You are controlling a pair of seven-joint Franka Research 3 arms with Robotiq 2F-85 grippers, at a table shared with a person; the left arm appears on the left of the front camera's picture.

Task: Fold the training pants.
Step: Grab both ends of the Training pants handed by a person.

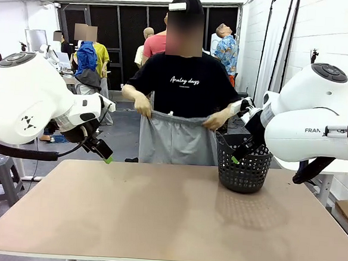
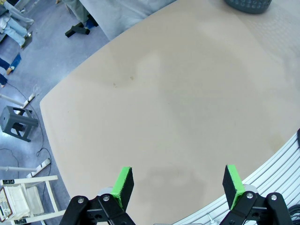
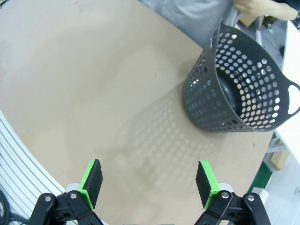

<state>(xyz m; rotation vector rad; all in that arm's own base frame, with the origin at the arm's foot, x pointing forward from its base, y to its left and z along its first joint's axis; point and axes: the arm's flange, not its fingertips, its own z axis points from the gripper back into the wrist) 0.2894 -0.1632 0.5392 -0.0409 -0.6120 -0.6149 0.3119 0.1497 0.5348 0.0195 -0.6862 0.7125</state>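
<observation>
Across table (image 1: 156, 213), training pants (image 1: 176, 139) hang beyond jaws.

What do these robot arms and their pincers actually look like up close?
The left arm and right arm are rounded white shells with black cables trailing beneath. The right one bears dark lettering, the left a small black logo. The left gripper and right gripper are black, two-fingered, with bright green pads.
</observation>
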